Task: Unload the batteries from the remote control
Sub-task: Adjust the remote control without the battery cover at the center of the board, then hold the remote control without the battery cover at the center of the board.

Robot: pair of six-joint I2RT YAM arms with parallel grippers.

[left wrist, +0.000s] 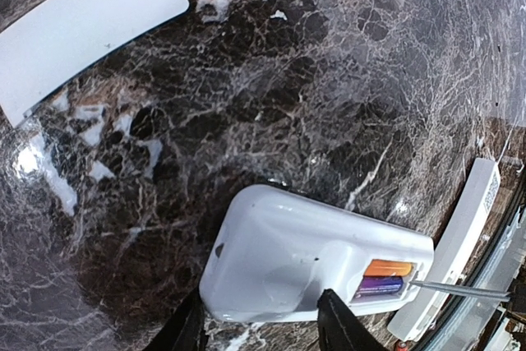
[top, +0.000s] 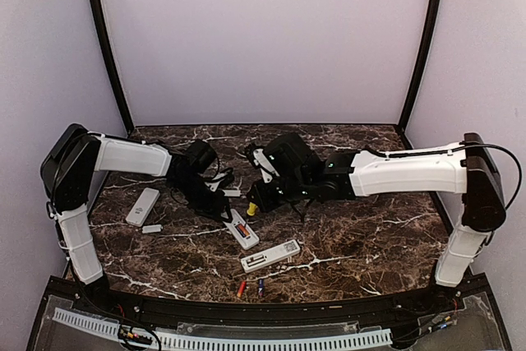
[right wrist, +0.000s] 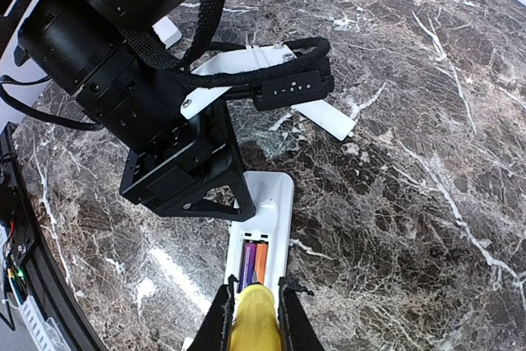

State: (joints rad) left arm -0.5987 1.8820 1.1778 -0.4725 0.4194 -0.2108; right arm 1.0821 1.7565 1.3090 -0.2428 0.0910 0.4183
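A white remote (top: 240, 228) lies back-up near the table's middle. Its open compartment holds an orange battery (right wrist: 262, 260) and a purple battery (right wrist: 248, 265), side by side. They also show in the left wrist view, orange battery (left wrist: 388, 268) over purple battery (left wrist: 378, 287). My left gripper (top: 219, 206) is part open around the remote's far end (left wrist: 296, 252). My right gripper (right wrist: 252, 292) is shut on a yellow-handled screwdriver (right wrist: 251, 322), whose tip sits at the compartment's near end by the batteries. Two loose batteries, orange (top: 241, 288) and blue (top: 260, 287), lie near the front edge.
A second white remote (top: 269, 256) with an open back lies in front of the first one. A third remote (top: 142, 205) and a small white cover plate (top: 152, 228) lie at the left. Another cover plate (left wrist: 82, 26) lies behind the left gripper.
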